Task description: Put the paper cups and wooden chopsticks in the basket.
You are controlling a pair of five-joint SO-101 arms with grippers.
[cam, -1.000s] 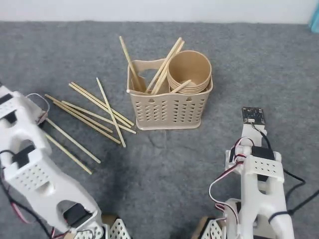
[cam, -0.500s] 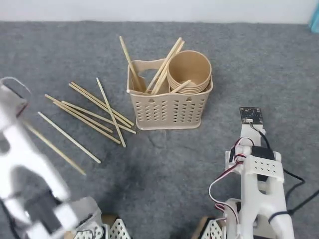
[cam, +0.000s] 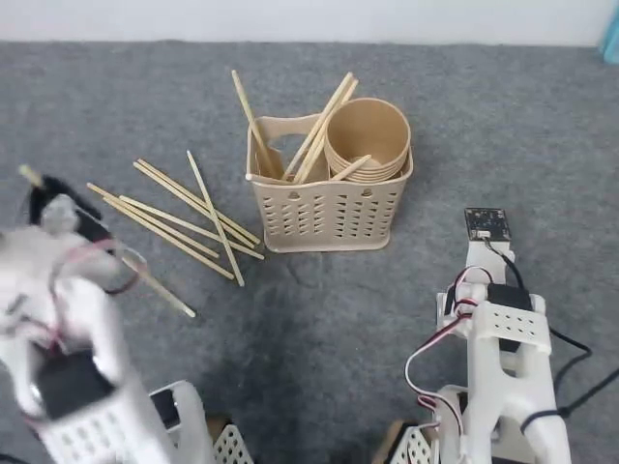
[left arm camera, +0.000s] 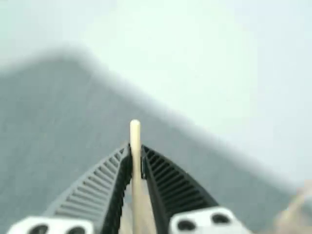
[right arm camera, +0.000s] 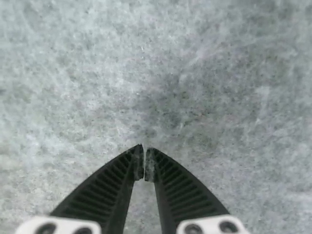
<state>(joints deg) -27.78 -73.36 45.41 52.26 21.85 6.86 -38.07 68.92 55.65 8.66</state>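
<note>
The left gripper (left arm camera: 135, 153) is clamped on one pale wooden chopstick (left arm camera: 134, 131), whose tip pokes out just past its black fingertips. Loose wooden chopsticks (cam: 215, 218) lie between that gripper and the beige slotted plastic basket (cam: 329, 213), which holds stacked brown paper cups (cam: 368, 135). The right gripper (right arm camera: 144, 163), its jaws together, hangs over grey carpet (right arm camera: 219, 73).

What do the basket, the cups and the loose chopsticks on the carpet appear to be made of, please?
The basket looks like moulded plastic: matte beige, with a regular grid of small slots. The cups seem to be paper: matte kraft brown, with thin nested rims. The loose chopsticks are probably bare wood or bamboo: pale, unglossy, thin and straight.
</note>
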